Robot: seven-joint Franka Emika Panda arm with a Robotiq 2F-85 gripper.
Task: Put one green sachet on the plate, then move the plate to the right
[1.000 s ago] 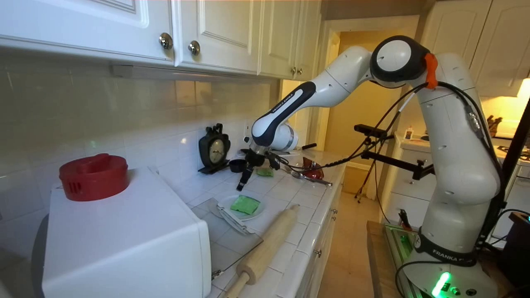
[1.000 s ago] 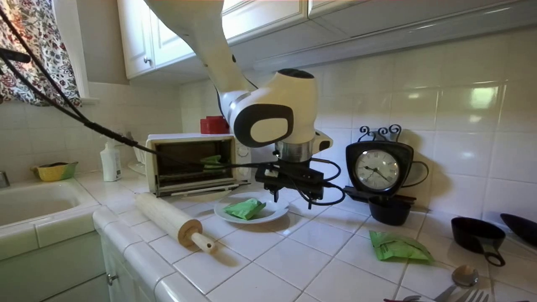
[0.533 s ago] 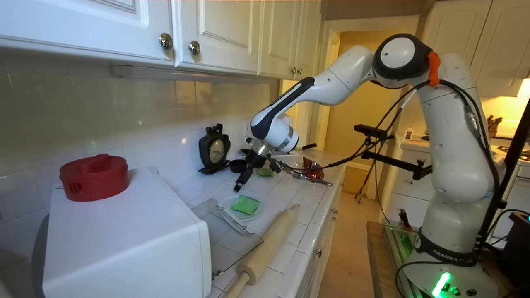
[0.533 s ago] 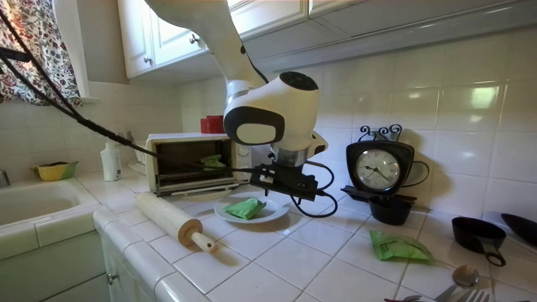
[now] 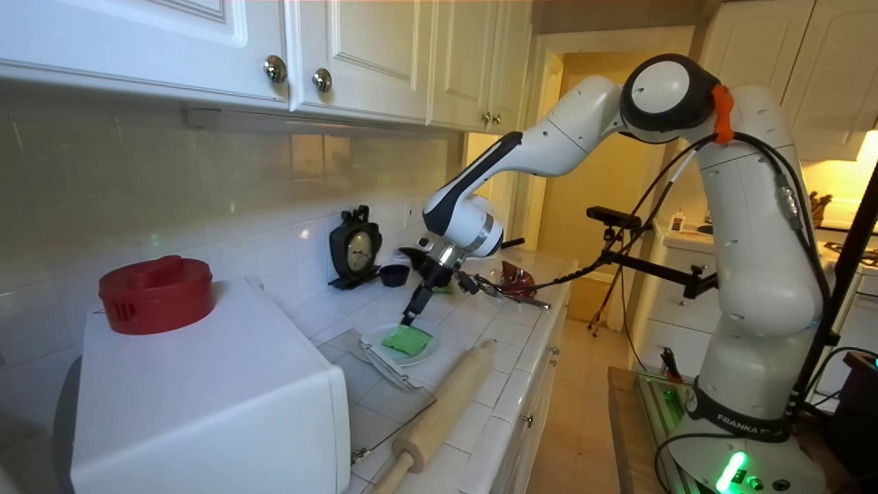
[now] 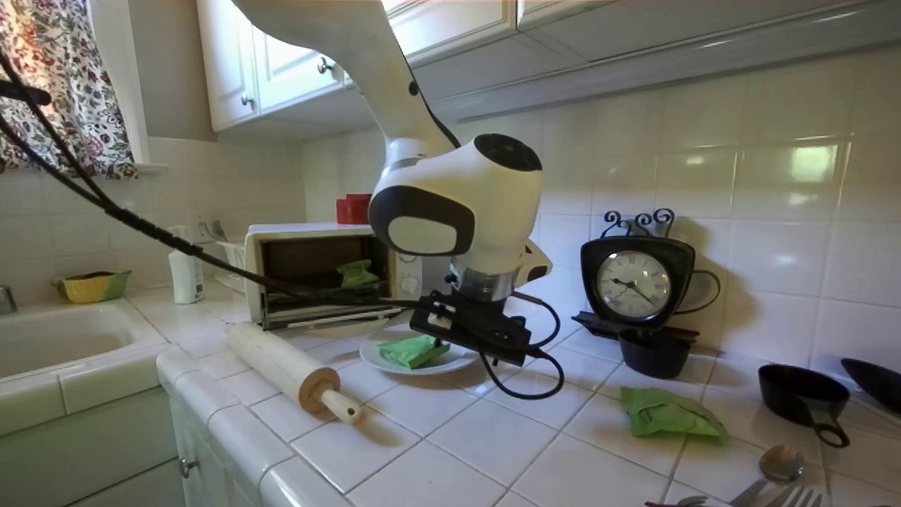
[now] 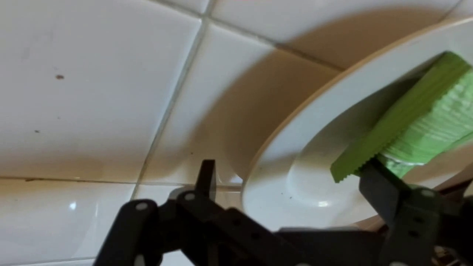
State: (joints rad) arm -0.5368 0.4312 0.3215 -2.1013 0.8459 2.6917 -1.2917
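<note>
The pale round plate (image 6: 373, 358) lies on the tiled counter with a green sachet (image 6: 410, 351) on it, in both exterior views. In the wrist view the plate's rim (image 7: 258, 173) passes between the fingers of my gripper (image 7: 289, 168), which stands wide open. One finger (image 7: 207, 177) is beyond the rim, over the tiles. The other finger (image 7: 384, 188) is over the plate's inside, close against the serrated end of the sachet; whether it touches cannot be told. The gripper tilts down at the plate in both exterior views. Another green sachet (image 6: 672, 413) lies on the counter.
A rolling pin (image 6: 281, 366) lies near the plate along the counter's edge. The toaster oven (image 5: 206, 398) stands behind, its glass door down, a green packet (image 6: 357, 273) inside. Clock (image 6: 637, 289), black cups (image 6: 654, 354) and a spoon (image 6: 781, 462) are on the other side.
The gripper has tilted and moved a little sideways over the plate, its fingertips now at the rim and beside the sachet. It has stayed open. The plate has not visibly moved.
</note>
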